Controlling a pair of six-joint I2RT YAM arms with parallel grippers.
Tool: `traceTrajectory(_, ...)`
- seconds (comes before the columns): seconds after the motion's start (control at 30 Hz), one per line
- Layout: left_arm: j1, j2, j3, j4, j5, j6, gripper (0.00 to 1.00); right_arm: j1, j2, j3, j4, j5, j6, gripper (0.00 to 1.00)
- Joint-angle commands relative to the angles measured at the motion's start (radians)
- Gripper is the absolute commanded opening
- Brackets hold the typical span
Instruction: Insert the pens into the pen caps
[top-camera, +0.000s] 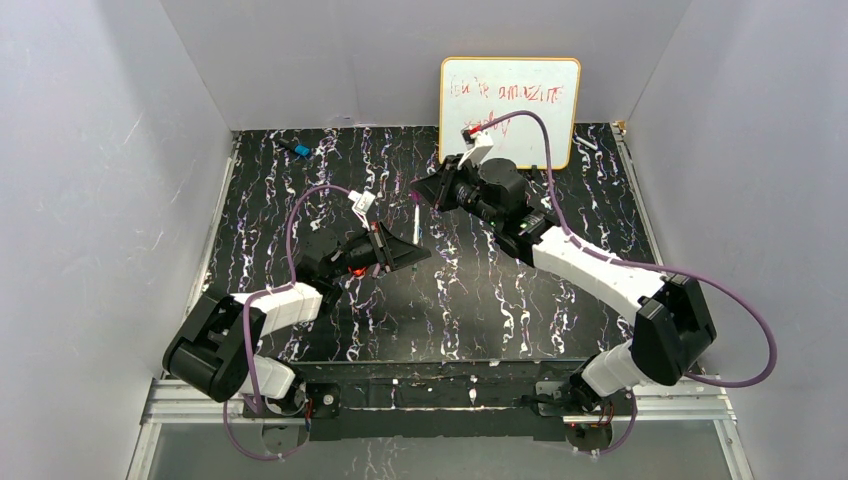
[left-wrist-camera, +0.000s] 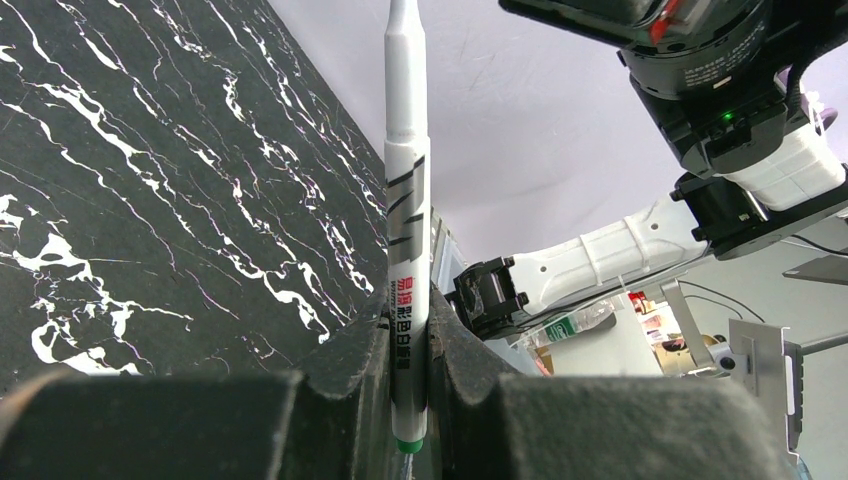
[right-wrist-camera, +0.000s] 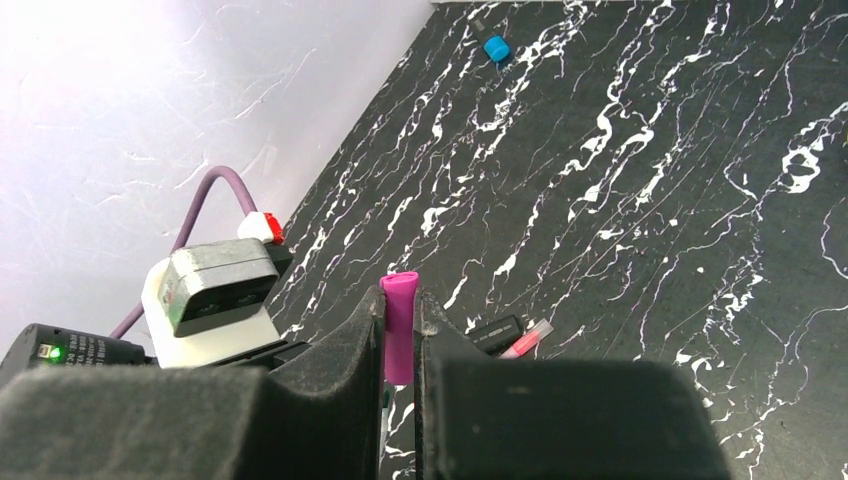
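Note:
My left gripper (top-camera: 412, 246) is shut on a pale marker (left-wrist-camera: 408, 210) with black print and a green butt end. It holds the marker slanted above the middle of the table, tip towards the right gripper; the tip itself runs out of the left wrist view. My right gripper (top-camera: 424, 187) is shut on a magenta cap (right-wrist-camera: 399, 326), held just beyond the marker (top-camera: 416, 222) in the top view. A black marker with a pink-red end (right-wrist-camera: 510, 335) lies on the table by the left gripper. I cannot tell whether tip and cap touch.
The whiteboard (top-camera: 510, 100) with red writing leans on the back wall behind the right arm. A blue cap (right-wrist-camera: 496, 48) lies at the far left with a dark piece beside it (top-camera: 299, 149). A small white item (top-camera: 585, 146) lies right of the board.

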Motion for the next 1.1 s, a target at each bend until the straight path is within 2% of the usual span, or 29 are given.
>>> traceTrajectory(0.0, -0.004, -0.028, 0.013, 0.032, 0.014, 0.003, 0.00, 0.003, -0.057, 0.005, 0.042, 0.023, -0.032, 0.01)
traceTrajectory(0.7, -0.003, -0.031, 0.013, 0.034, 0.010, 0.011, 0.00, 0.003, -0.058, -0.035, 0.013, -0.029, 0.019, 0.01)
traceTrajectory(1.07, 0.024, 0.002, 0.040, 0.033, 0.002, 0.033, 0.00, 0.003, -0.109, -0.036, -0.049, -0.044, 0.027, 0.01)
